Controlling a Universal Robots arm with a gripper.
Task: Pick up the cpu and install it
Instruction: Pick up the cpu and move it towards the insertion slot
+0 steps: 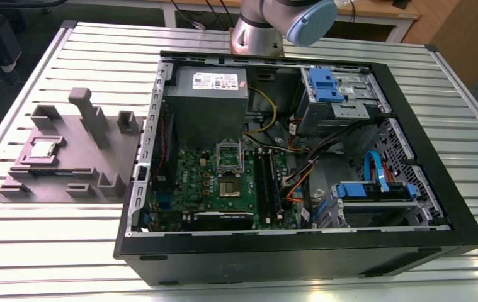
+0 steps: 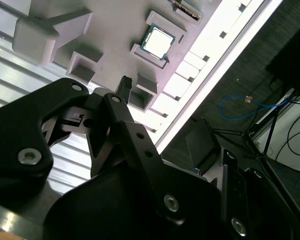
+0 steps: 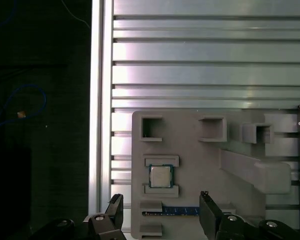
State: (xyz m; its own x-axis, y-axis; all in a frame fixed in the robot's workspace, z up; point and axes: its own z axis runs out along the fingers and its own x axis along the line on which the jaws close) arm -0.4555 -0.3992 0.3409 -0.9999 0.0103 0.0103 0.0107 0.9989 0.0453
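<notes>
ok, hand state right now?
Hand: open, empty; small silver square cpu sits on the grey-mauve plastic block.

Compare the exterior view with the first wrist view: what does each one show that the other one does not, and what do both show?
The exterior view adds the open computer case with its motherboard and grey power-supply box, and the arm behind it. The first wrist view adds the gripper, open and empty, and a blue cable on the floor. Both show the cpu lying in its seat on the grey-mauve block, on the slatted table.
</notes>
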